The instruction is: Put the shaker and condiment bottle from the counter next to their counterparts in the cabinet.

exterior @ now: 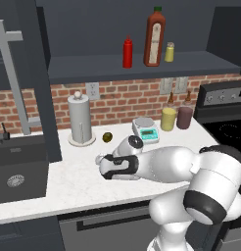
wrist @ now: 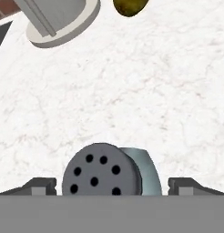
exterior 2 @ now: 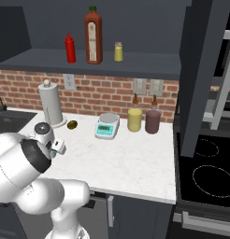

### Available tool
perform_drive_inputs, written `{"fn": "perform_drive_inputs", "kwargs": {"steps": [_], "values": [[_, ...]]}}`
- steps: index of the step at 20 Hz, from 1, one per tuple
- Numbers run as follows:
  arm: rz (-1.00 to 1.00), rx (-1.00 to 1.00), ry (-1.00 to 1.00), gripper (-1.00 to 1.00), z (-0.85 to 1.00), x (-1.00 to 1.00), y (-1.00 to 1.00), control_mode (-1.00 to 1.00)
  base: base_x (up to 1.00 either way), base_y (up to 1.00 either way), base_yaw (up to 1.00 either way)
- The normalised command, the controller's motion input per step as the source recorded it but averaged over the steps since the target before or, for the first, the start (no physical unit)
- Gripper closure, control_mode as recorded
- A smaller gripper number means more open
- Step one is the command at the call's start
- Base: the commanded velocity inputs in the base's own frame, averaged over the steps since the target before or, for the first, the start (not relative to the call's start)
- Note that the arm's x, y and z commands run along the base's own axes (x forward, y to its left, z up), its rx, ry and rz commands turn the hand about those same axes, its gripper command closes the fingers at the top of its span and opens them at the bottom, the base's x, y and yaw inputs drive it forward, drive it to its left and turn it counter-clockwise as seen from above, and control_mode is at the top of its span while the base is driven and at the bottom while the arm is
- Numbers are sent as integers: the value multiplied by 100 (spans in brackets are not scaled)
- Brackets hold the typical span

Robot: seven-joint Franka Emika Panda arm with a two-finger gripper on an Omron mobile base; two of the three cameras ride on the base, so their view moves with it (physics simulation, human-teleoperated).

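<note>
Now, shaker [wrist: 109, 170]: it is sitting between the two finger tips in the hand view, cap toward the camera, its perforated dark lid facing straight up at the lens.
Long axis: it is held upright above the counter [wrist: 145, 95], so its length is running along the gripper's line of sight, nearly end-on, with a sliver of pale body peeking out on one side.
Gripper [wrist: 112, 184]: the jaws are holding the shaker, one finger on either flank.
Why so placed: my read is the hand is holding the shaker clear of the counter, with the cap toward the lens.
Beyond the jaws: the paper towel holder [wrist: 59, 22] and a small olive-brown fruit [wrist: 130, 7] are lying well ahead of the fingertips.
Condiment bottle [exterior: 127, 52]: it is already standing on the cabinet [exterior: 142, 66] shelf, nozzle up, just beside the tall sauce bottle [exterior: 155, 38]; the yellow shaker [exterior: 169, 52] is on that bottle's other side.
Remaining, as I judge it: set the shaker by its yellow partner.
</note>
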Motion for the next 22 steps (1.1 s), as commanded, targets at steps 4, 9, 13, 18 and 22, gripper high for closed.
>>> {"fn": "perform_drive_inputs", "kwargs": {"steps": [4,9,13,18,22], "values": [[0,0,7,100,-33,0,14,-100,0,0,0],[0,0,0,100,0,0,0,-100,0,0,0],[0,0,0,100,0,0,0,-100,0,0,0],[0,0,0,100,9,-3,-5,-100,0,0,0],[3,5,0,100,95,-8,-44,-100,0,0,0]]}}
